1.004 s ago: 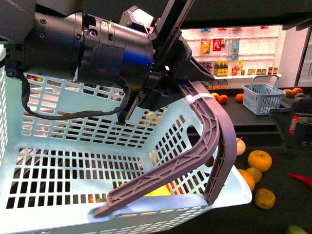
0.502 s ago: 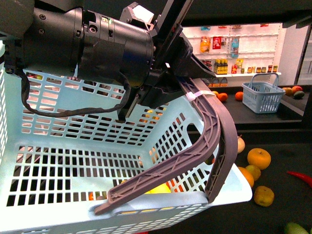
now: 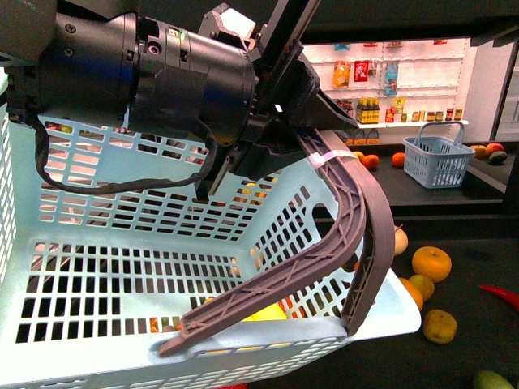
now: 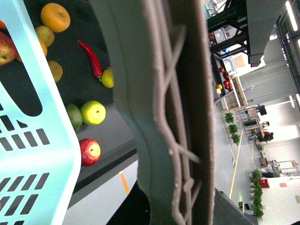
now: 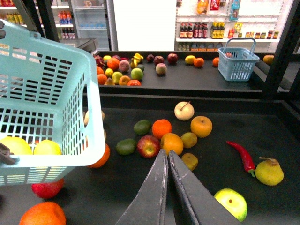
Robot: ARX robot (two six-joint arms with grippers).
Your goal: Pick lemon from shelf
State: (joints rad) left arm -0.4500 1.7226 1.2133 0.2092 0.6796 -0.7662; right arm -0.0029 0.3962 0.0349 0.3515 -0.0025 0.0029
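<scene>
Here, the right gripper (image 5: 167,153), jaws together, hangs over the shelf (image 5: 281,136) deck. The lemon (image 5: 189,161) lies just beside the tips, with bare deck between it and the chili (image 5: 242,154). Meanwhile the left gripper (image 3: 312,134) clamps its jaws on the basket handle (image 3: 357,211).

back: lit white shelves (image 3: 397,81) of bottles (image 3: 369,112); floor (image 4: 98,197): pale, yellow line (image 4: 124,183); plants (image 4: 233,127) along aisle

The left arm (image 3: 162,73) is a fat, shiny black tube with small round screws (image 3: 71,33). A black cable (image 3: 97,188) loops under it. A white patch (image 3: 238,19) sits on top. The right gripper (image 5: 165,154) has two long, dark grey, pointed fingers (image 5: 150,194).
</scene>
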